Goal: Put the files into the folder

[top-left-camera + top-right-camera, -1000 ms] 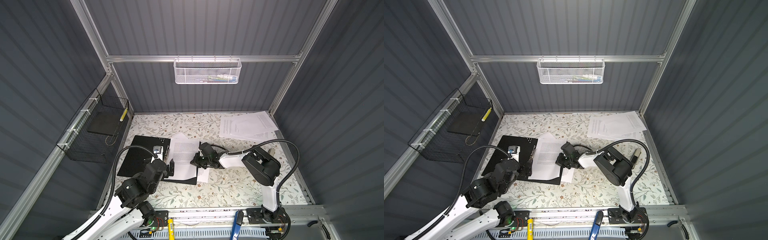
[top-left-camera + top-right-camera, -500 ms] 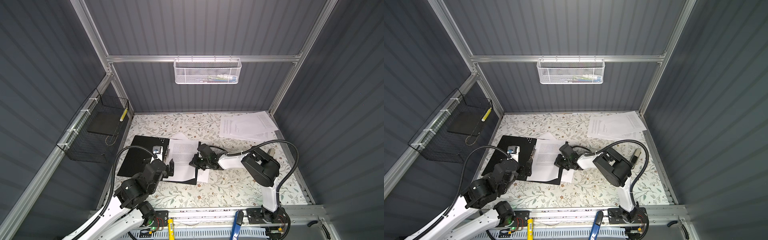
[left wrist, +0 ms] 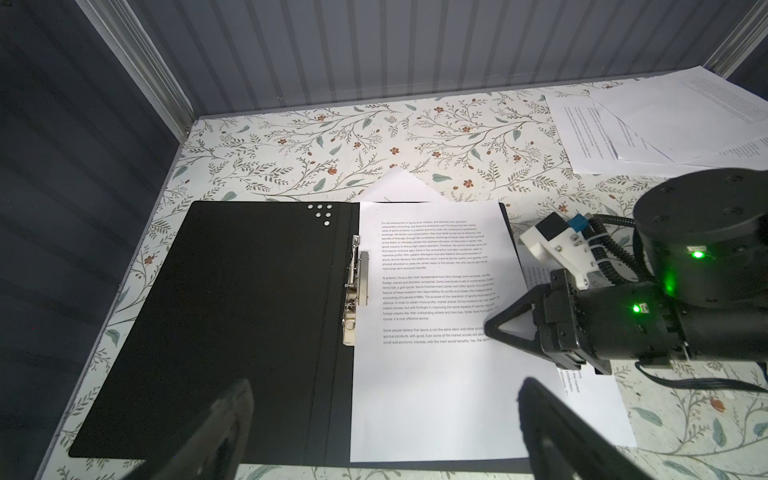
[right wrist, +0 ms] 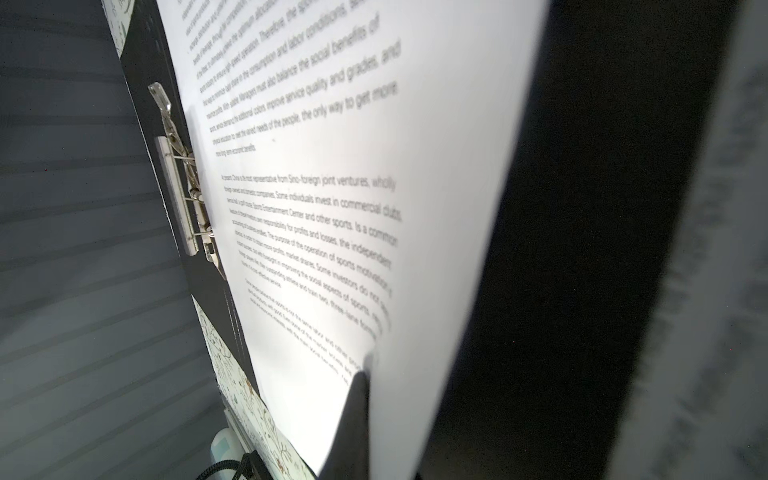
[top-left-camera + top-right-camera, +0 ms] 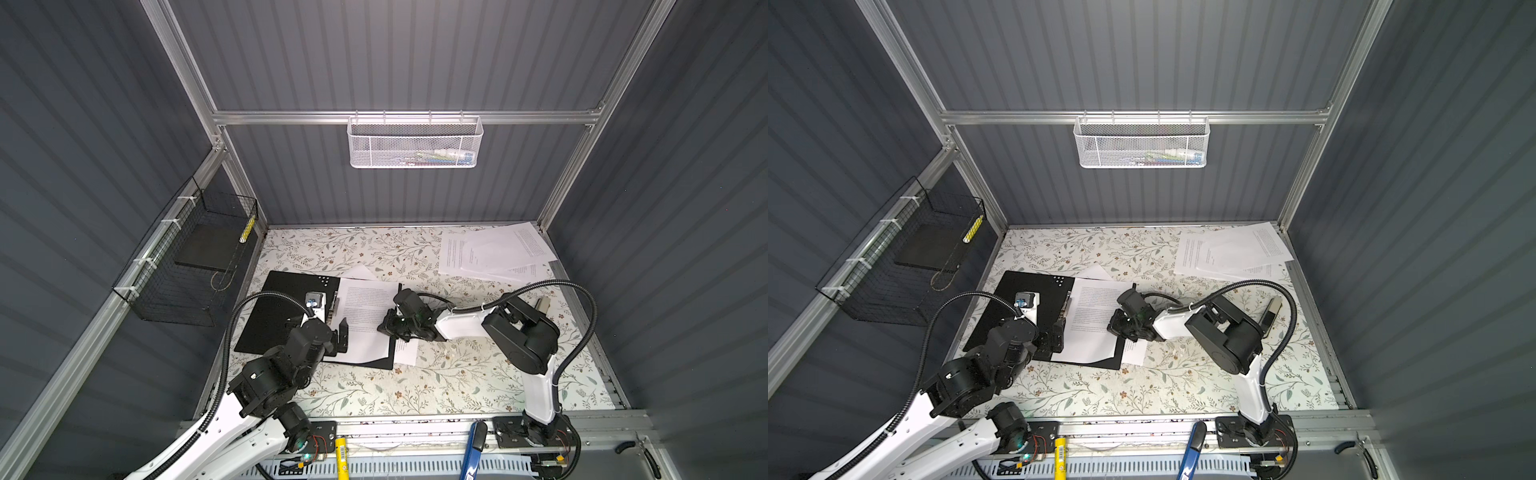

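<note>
Right gripper (image 5: 387, 328) is reaching across the middle in both top views with its jaws closed. Its tip is resting on the right edge of a printed sheet (image 5: 365, 307) lying on the right half of the folder (image 5: 274, 324), which is lying open, black inside up, on the floral table (image 5: 415, 386). The left gripper (image 5: 336, 332) is hovering wide open and empty over the folder's near edge by the spine. The loose files (image 5: 494, 253) are lying fanned in the far right corner, well apart from the folder. From the left wrist, the left gripper's fingers (image 3: 232, 419) are standing spread on either side of the spine. The printed sheet (image 3: 432, 374) is lying square just beside the metal clip (image 3: 353, 291), and the right gripper's closed tip (image 3: 498, 328) is touching its edge. A second sheet (image 3: 598, 399) is sticking out past the folder's right side. From the right wrist, close and blurred, the printed sheet (image 4: 332, 166) is filling the frame beside the clip (image 4: 183, 187), and one dark finger (image 4: 357, 415) is meeting its edge. I cannot tell whether the edge is being pinched or only pressed.
</note>
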Controlling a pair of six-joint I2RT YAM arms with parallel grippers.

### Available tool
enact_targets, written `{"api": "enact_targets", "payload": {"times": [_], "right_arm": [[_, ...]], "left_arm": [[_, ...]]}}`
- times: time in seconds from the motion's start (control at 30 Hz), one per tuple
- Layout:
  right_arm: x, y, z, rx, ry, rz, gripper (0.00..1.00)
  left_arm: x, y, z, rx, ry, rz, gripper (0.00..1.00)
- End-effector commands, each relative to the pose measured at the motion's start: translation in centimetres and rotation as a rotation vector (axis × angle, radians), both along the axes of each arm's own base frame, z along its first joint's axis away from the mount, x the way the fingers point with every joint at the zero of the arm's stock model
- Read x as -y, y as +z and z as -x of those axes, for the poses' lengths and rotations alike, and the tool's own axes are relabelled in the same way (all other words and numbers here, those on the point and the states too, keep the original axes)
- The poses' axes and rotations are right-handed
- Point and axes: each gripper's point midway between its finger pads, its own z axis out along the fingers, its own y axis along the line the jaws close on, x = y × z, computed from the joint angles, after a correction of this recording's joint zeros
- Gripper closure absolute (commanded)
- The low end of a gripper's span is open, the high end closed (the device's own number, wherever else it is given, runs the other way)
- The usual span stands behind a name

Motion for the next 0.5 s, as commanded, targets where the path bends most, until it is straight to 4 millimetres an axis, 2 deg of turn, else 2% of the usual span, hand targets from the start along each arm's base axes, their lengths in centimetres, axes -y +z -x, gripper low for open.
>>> {"api": "enact_targets", "payload": {"times": [0.0, 0.47], "right_arm": [[0.65, -0.94, 0.65, -0.028, -0.014, 0.053, 1.0], [0.42, -0.98, 0.89, -0.031, -0.008, 0.057, 1.0]], "left_arm": [[-0.09, 0.12, 0.01, 0.007, -0.009, -0.006, 0.0], [-0.12, 0.15, 0.1, 0.008, -0.012, -0.001, 0.0]]}}
